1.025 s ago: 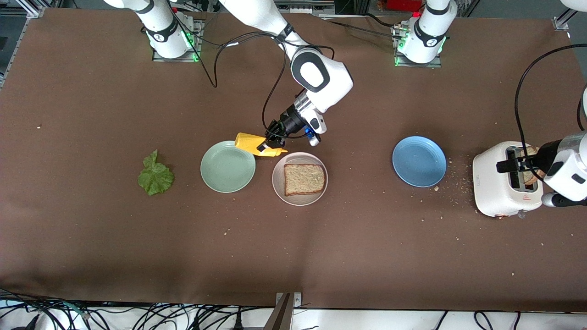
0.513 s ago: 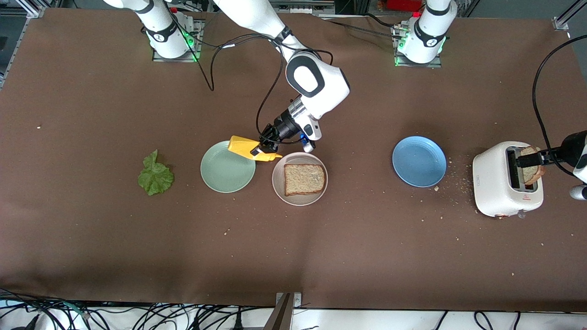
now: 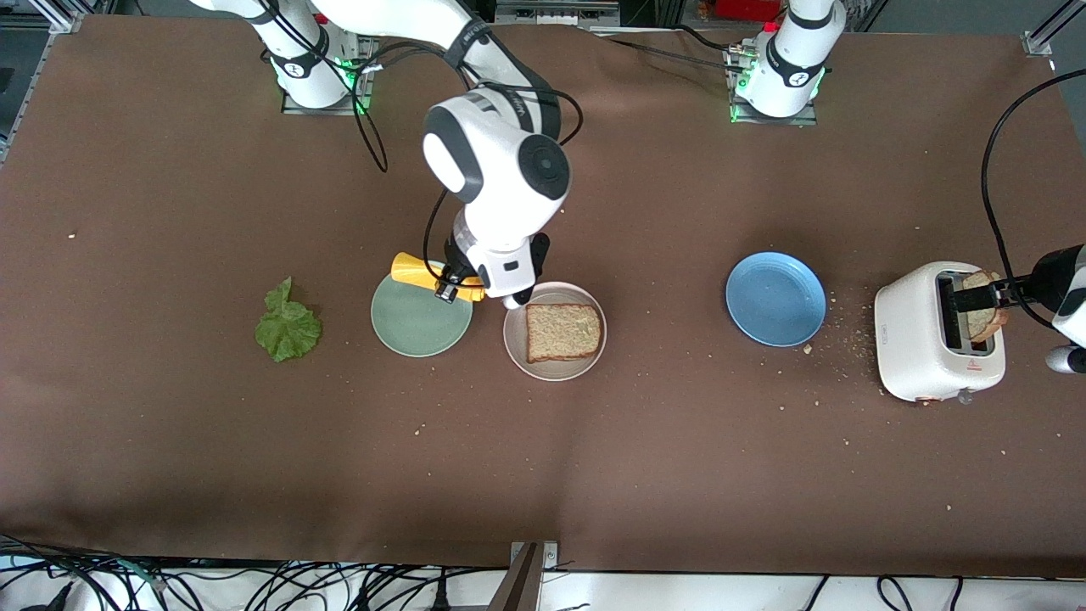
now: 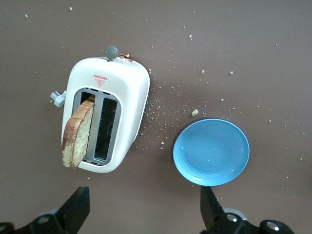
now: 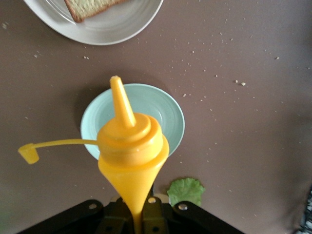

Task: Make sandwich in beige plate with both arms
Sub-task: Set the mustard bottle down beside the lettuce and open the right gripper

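Note:
A slice of brown bread [image 3: 563, 331] lies on the beige plate [image 3: 517, 341], seen also in the right wrist view as bread [image 5: 87, 7] on the plate [image 5: 112, 30]. My right gripper [image 3: 450, 288] [image 5: 141, 214] is shut on a yellow sauce bottle [image 3: 416, 271] [image 5: 131, 146] with its cap off, held over the mint green plate's [image 3: 422, 322] edge. A lettuce leaf [image 3: 288, 327] lies toward the right arm's end. Another bread slice [image 3: 984, 310] [image 4: 77, 136] sticks out of the white toaster [image 3: 929, 344]. My left gripper [image 3: 988, 295] [image 4: 145, 214] hangs open and empty above the toaster.
A blue plate [image 3: 775, 299] [image 4: 211, 152] sits between the beige plate and the toaster, with crumbs scattered round it. A black cable loops above the toaster at the left arm's end. Cables trail from the right arm over the table near its base.
The right arm has swung its wrist round and carried the bottle from beside the beige plate to over the mint green plate. The left gripper has barely moved above the toaster.

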Tool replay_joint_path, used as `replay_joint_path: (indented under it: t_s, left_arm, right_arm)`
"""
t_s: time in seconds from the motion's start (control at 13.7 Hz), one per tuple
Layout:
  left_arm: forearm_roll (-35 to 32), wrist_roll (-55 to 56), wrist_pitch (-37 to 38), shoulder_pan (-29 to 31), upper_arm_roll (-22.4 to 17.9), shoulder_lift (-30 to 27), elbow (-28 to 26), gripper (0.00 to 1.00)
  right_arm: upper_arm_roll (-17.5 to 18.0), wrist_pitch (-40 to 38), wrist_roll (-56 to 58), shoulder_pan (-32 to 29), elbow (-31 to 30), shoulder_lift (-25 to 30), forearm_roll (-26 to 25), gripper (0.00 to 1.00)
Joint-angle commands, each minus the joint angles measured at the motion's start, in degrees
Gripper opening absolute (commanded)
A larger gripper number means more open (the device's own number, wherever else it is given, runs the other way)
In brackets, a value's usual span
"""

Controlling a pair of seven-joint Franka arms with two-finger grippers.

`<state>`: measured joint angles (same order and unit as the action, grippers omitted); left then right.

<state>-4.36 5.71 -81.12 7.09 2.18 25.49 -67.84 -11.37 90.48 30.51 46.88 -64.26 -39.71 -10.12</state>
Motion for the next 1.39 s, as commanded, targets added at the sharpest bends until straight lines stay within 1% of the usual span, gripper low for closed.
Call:
replay_joint_path:
  t_s: [0.0, 0.22, 0.37, 0.44, 0.66, 0.81, 0.95, 1.1, 1.17, 1.32]
  left_arm:
    - [-0.83, -0.87, -0.36, 0.03, 0.20, -0.35, -0.54, 1.00]
    - [-0.83, -0.87, -0.36, -0.32, 0.37, 0.09, -0.54, 1.00]
    - [-0.74, -0.87, -0.27, -0.15, 0.37, 0.09, -0.97, 1.00]
    - [-0.74, -0.96, -0.27, -0.15, 0.37, 0.09, -1.24, 1.00]
    - [-0.74, -0.96, -0.27, -0.15, 0.37, 0.09, -1.33, 1.00]
    - [-0.74, -0.96, -0.27, -0.06, 0.37, 0.18, -1.50, 1.00]
    - [-0.74, -0.96, -0.27, -0.23, 0.37, 0.18, -1.68, 1.00]
    - [-0.74, -0.96, -0.27, -0.23, 0.37, 0.18, -1.94, 1.00]
    - [-0.74, -0.96, -0.27, -0.23, 0.37, 0.18, -1.94, 1.00]
    - [-0.74, -0.96, -0.45, -0.23, 0.37, 0.27, -1.85, 1.00]
  right_arm:
    - [1.00, 1.54, 8.21, -6.77, -0.61, 2.26, 12.79, 0.00]
    - [1.09, 1.55, 19.98, -15.29, -1.48, 2.18, 26.51, 0.00]
    - [1.00, 1.28, 29.91, -19.96, -4.29, 2.26, 35.74, 0.00]
    - [1.00, 1.10, 33.61, -22.16, -5.17, 2.18, 39.18, 0.00]
    - [1.09, 1.19, 44.07, -26.56, -8.51, 2.18, 44.47, 0.00]
    - [1.00, 1.10, 51.72, -29.37, -11.49, 2.09, 49.82, 0.00]
    - [1.09, 1.02, 61.72, -32.80, -14.48, 1.56, 54.66, 0.00]
    - [1.09, -1.95, 71.14, -36.66, -17.64, 1.12, 59.32, 0.00]
    - [1.17, -4.15, 75.62, -38.86, -18.53, 0.69, 60.82, 0.00]
    - [1.18, -8.02, 83.89, -42.38, -18.71, -1.94, 63.02, 0.00]
